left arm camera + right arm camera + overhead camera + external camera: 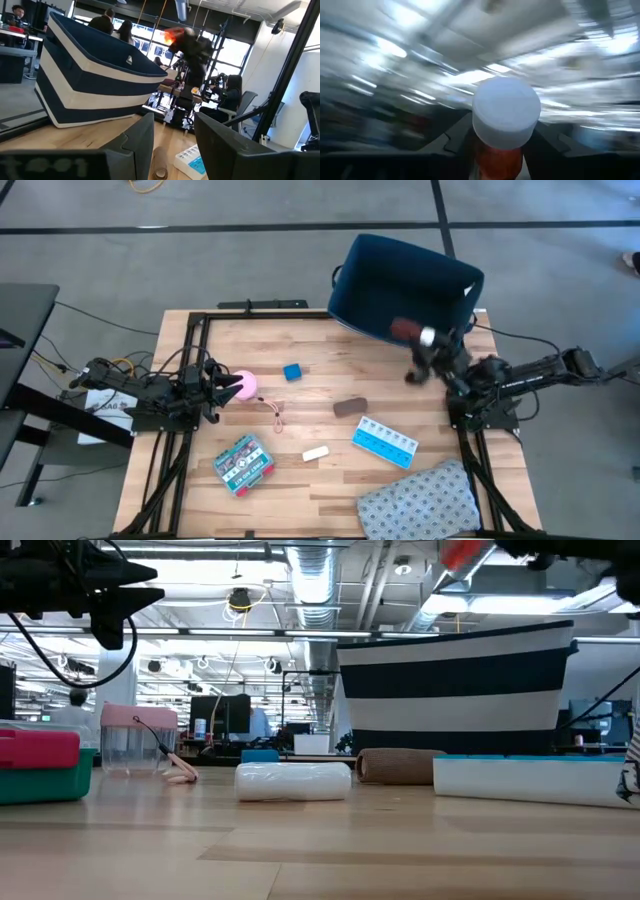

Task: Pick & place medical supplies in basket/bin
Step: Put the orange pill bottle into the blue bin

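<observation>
The navy basket stands tilted at the table's far right. My right gripper hangs at its near rim, shut on the red-white bottle. My left gripper is open at the table's left, above and just beside the pink-lidded clear container, with nothing between its fingers. On the tabletop lie the blue cube, brown oblong, light-blue pill organiser, white bar and green-red box. My right gripper pinches the bottle's red body, just under the white cap, between its two fingers. The bottle is lifted clear of the table, tilted, by the basket's near rim. The picture is blurred, so how far back it reaches does not show.
A grey patterned cloth lies at the near right corner. A thin looped cord lies near the table's middle. Dark frame rails run along the table's left and right sides. Bare wood lies between the items.
</observation>
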You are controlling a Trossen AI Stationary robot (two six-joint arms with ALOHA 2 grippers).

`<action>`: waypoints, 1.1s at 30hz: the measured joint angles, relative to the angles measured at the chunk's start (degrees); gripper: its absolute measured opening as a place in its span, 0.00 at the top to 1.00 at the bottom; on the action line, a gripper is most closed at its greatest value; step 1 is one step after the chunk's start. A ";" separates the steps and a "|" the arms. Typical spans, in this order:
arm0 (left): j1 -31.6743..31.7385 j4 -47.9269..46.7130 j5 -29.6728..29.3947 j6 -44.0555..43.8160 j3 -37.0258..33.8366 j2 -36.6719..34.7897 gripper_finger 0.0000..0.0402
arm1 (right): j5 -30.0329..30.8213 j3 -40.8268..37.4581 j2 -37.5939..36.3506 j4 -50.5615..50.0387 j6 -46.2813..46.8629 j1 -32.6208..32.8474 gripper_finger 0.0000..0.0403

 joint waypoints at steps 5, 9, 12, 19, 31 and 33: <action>0.00 0.02 0.01 -0.09 0.00 0.00 0.68 | 17.67 9.84 0.35 -26.37 -1.77 -10.16 0.70; 0.00 0.07 0.02 -0.09 0.00 0.00 0.68 | 12.74 17.57 1.42 -56.23 16.50 -18.24 0.69; 0.00 0.09 0.01 -0.10 0.00 -0.02 0.68 | 3.07 23.05 4.54 -72.39 28.39 -25.35 0.69; 0.00 0.08 0.04 -0.12 0.00 0.00 0.68 | -13.78 35.65 16.86 -91.01 41.53 -39.46 0.69; -0.01 -4.66 0.04 -4.44 -0.02 0.00 0.68 | -16.94 37.26 37.00 -83.92 39.67 -42.66 0.66; -0.02 -5.36 0.04 -5.71 -0.02 0.00 0.68 | -19.03 38.31 38.60 -84.55 38.41 -42.71 0.62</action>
